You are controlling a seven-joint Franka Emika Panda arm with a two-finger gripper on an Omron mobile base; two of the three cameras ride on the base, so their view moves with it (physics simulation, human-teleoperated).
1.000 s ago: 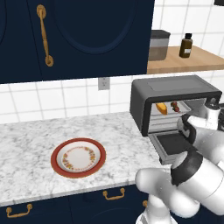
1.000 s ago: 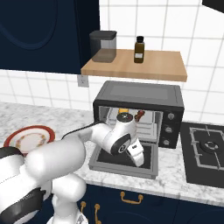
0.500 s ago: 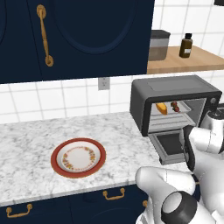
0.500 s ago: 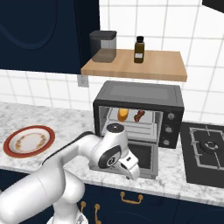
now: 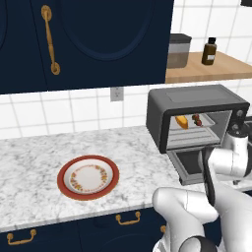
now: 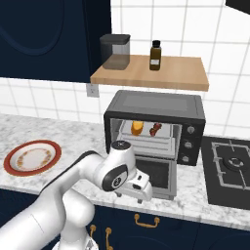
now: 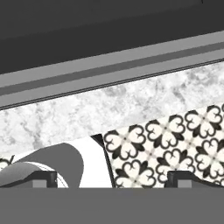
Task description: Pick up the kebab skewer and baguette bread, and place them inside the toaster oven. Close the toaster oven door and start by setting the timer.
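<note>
Judging from how things lie, both foods are already loaded: the baguette bread and the kebab skewer rest side by side on the rack inside the toaster oven, the bread to the left, and the patterned plate sits well apart on the marble counter. What remains to handle is the toaster oven door, folded down flat toward the counter's front edge. It looks like a stiff metal-and-glass panel, hinged low, so it should swing as one rigid piece; a push up from beneath its free front lip seems the natural hold, since the smooth face may let the fingertips slide. The gripper hangs low in front of that edge, its dark fingertips spread wide with nothing between them; in the hand view they frame counter marble and patterned floor tile under the door's grey edge. The bar handle cannot be made out in any view. The arm's white body covers the door's left part in the right base view and its right part in the left base view. The timer knobs are small, and their markings are too fine to read.
</note>
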